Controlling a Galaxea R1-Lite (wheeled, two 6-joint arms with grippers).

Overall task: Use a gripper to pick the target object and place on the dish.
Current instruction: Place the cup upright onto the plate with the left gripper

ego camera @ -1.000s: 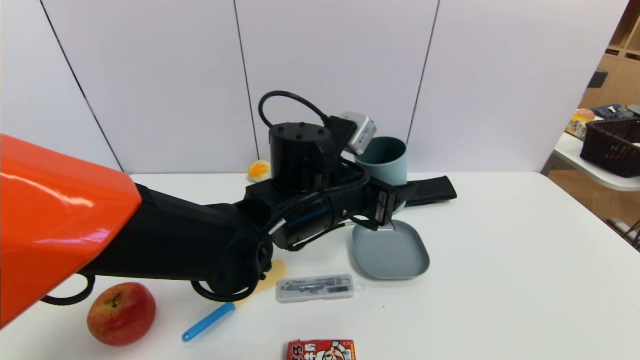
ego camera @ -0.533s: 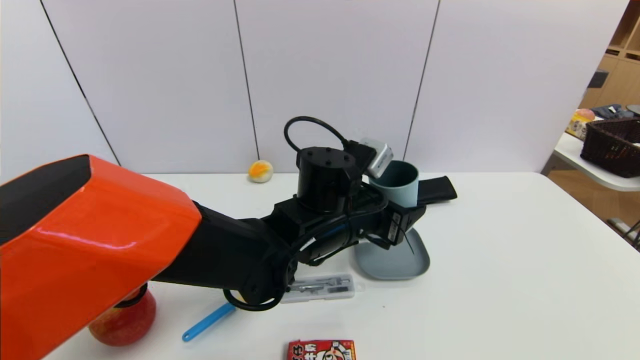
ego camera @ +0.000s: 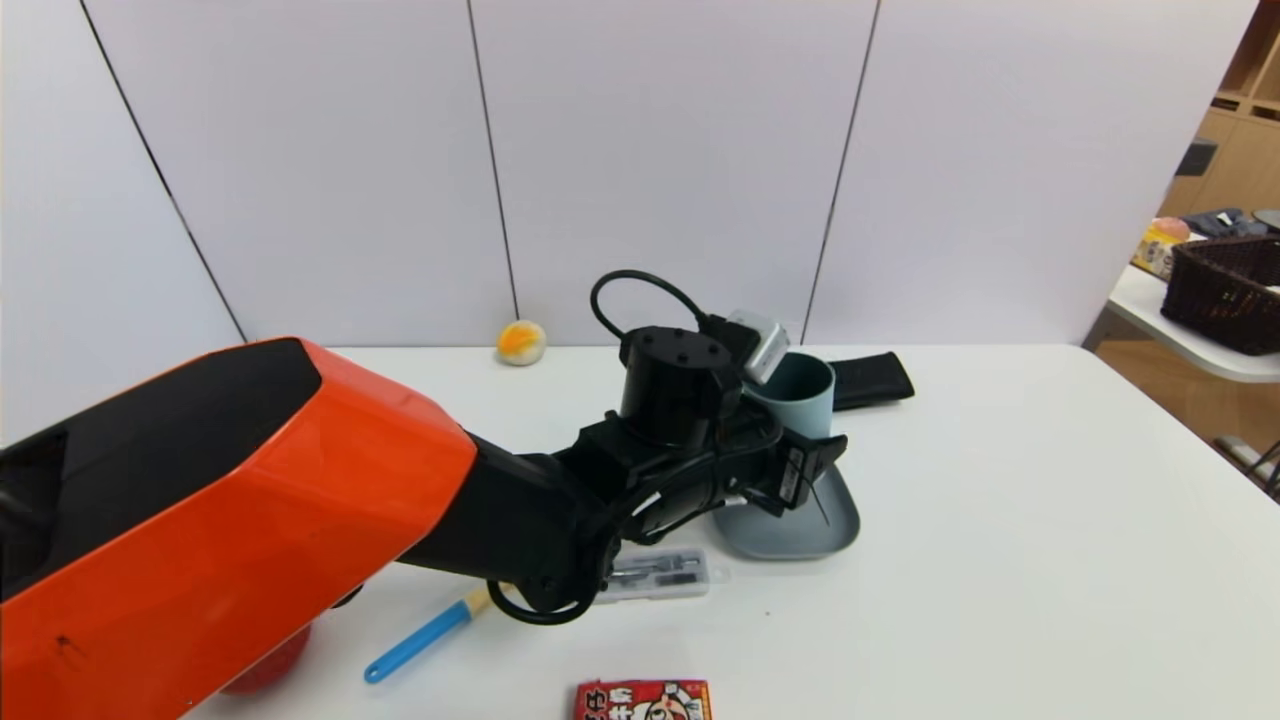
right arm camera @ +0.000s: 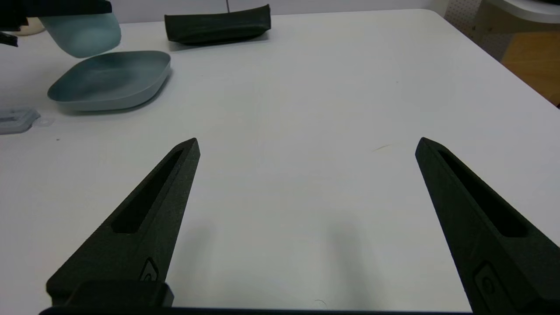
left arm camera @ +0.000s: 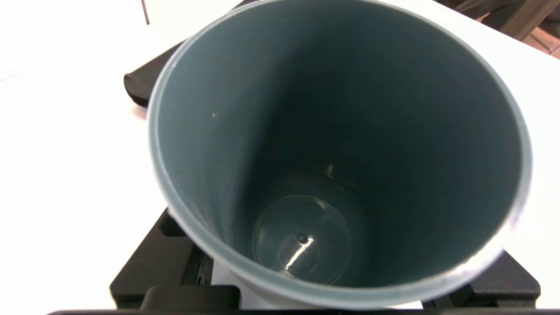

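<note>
Your black two-fingered left gripper (ego camera: 825,455) pinches a pale blue-green plastic cup (ego camera: 808,415), teal inside, tilted over the shallow grey-blue plastic dish (ego camera: 795,530). Your black right gripper (right arm camera: 308,148) stands spread above the white table (ego camera: 980,560). You have one cup, one dish, two grippers.

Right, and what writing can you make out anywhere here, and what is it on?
Red packet: white and black East Asian characters, cut off at the picture's edge; I can't read them surely enough to quote.
White label on the black tool on the left arm: too small to read.
Silver camera box: any marking is too small to read.
Cup and dish: no writing visible.
</note>
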